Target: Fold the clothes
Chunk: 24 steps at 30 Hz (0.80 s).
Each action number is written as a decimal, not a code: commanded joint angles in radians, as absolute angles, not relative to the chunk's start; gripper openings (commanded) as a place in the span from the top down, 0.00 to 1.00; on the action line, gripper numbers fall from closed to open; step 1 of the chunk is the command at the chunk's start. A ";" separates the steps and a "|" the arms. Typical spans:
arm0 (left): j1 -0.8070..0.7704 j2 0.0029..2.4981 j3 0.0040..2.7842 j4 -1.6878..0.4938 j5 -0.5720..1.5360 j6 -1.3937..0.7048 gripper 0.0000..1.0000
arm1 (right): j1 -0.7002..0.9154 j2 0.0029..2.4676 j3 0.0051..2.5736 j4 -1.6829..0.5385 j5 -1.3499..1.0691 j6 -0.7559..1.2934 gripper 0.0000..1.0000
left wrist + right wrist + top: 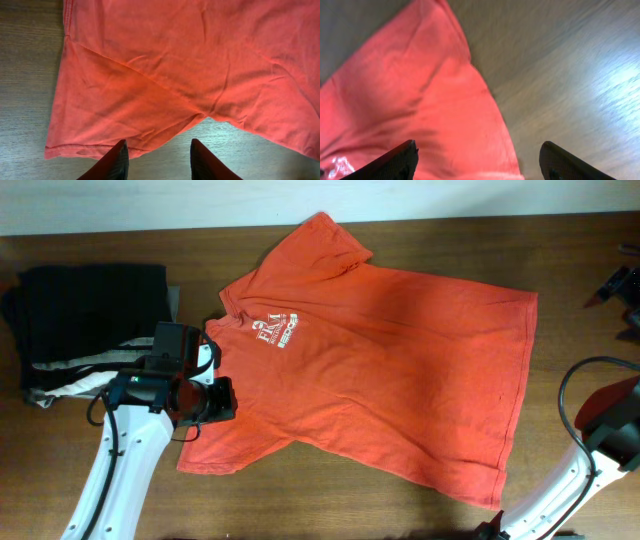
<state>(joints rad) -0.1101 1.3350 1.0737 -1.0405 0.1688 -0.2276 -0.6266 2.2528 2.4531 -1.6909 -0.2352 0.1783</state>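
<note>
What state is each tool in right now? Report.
Left tool: open, empty, above the shirt.
Right tool: open, empty, at the shirt's edge.

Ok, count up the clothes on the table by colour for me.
Orange-red: 1, the T-shirt, spread flat
Black: 1, the folded garment
Grey-white: at least 1, the pale layer under the black one; I cannot separate it further
Total: at least 3
</note>
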 commanded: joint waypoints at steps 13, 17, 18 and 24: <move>-0.111 1.321 1.076 -1.023 0.177 -0.239 0.59 | -0.596 1.515 1.582 -1.625 -0.213 0.147 0.11; -0.111 1.321 1.076 -1.025 0.177 -0.238 0.58 | -0.602 1.422 1.322 -1.504 -0.213 0.196 0.23; -0.111 1.321 1.076 -1.025 0.177 -0.238 0.58 | -0.603 1.417 1.256 -1.481 -0.214 0.206 0.25; -0.111 1.321 1.076 -1.028 0.176 -0.238 0.58 | -0.602 1.427 0.974 -1.314 -0.234 0.255 0.21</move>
